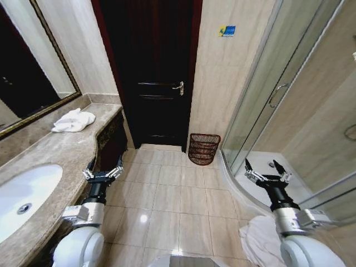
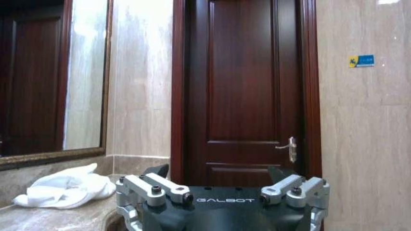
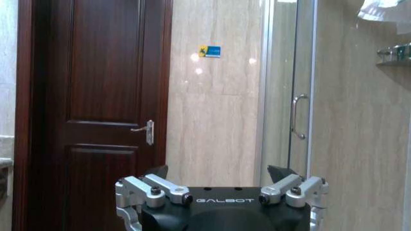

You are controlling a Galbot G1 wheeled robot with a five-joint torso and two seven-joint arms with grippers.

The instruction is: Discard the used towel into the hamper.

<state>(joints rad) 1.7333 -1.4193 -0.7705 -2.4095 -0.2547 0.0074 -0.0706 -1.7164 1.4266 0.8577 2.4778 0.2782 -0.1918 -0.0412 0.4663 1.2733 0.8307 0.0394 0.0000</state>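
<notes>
A crumpled white towel (image 1: 73, 120) lies on the marble counter (image 1: 53, 147) at the far left, close to the mirror; the left wrist view shows the towel (image 2: 64, 188) low beside the counter's back wall. The hamper (image 1: 203, 148), a small dark red-brown ribbed basket, stands on the floor against the wall right of the door. My left gripper (image 1: 103, 168) (image 2: 220, 171) is open beside the counter's front edge, well short of the towel. My right gripper (image 1: 266, 169) (image 3: 218, 171) is open too, held before the shower, holding nothing.
A white sink (image 1: 25, 192) is set in the counter at near left. A dark wooden door (image 1: 150, 72) is shut straight ahead. A curved glass shower enclosure (image 1: 278, 94) fills the right side. Beige floor tiles (image 1: 172, 194) lie between counter and shower.
</notes>
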